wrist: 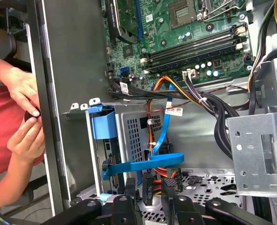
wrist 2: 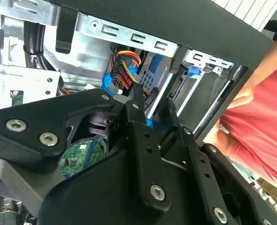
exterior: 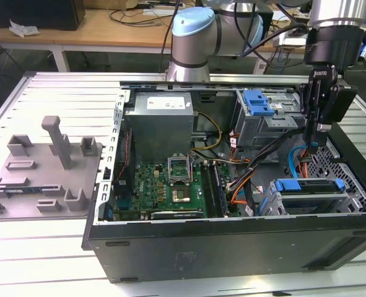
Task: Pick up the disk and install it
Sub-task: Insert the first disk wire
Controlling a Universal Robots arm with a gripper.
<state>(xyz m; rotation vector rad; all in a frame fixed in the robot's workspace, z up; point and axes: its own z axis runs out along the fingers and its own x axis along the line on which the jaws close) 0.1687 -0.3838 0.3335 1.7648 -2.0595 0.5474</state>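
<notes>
gripper (exterior: 314,143) upright, tip down inside computer case (exterior: 232,244) | jaws parted, holding something | disk (exterior: 309,185) nearby in case

The fixture (exterior: 28,185) sits on the exterior view's left — the case (exterior: 232,247) beside it, disk (exterior: 309,185) inside.

Exterior view: high, oblique, whole computer case (exterior: 232,244). Both wrist views: close inside, sharing side wall (wrist: 68,70).
</notes>
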